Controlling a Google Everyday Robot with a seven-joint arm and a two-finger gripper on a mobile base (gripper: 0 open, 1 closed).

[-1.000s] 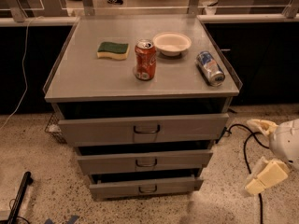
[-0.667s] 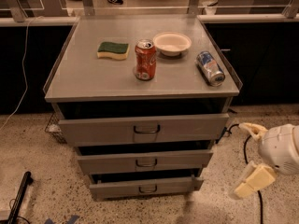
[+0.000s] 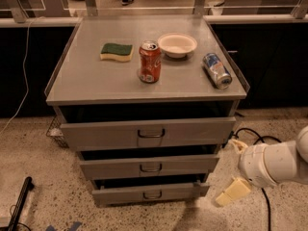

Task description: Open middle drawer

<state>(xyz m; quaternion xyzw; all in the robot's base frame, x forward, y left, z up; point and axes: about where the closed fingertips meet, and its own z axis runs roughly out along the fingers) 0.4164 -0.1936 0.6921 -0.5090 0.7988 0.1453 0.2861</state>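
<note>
The middle drawer (image 3: pixel 187 164) is the mid-sized grey front of three, with a small dark loop handle (image 3: pixel 150 167). Its front stands a little proud of the cabinet, with a dark gap above it. My gripper (image 3: pixel 231 170) is at the lower right, just beside the right end of the middle and bottom drawers, above the floor. Its two cream fingers (image 3: pixel 233 192) are spread apart and hold nothing. It touches no drawer or handle.
The top drawer (image 3: pixel 101 134) and bottom drawer (image 3: pixel 115 195) also stand slightly out. On the cabinet top (image 3: pixel 91 83) are a green-yellow sponge (image 3: pixel 117 51), an upright red can (image 3: pixel 149 61), a white bowl (image 3: pixel 177 44) and a lying blue can (image 3: pixel 216 70). Black cable (image 3: pixel 252 133) lies on the floor at right.
My arm and gripper have moved left across the floor area, from the right edge to right beside the drawers. The drawers and the things on top have not moved.
</note>
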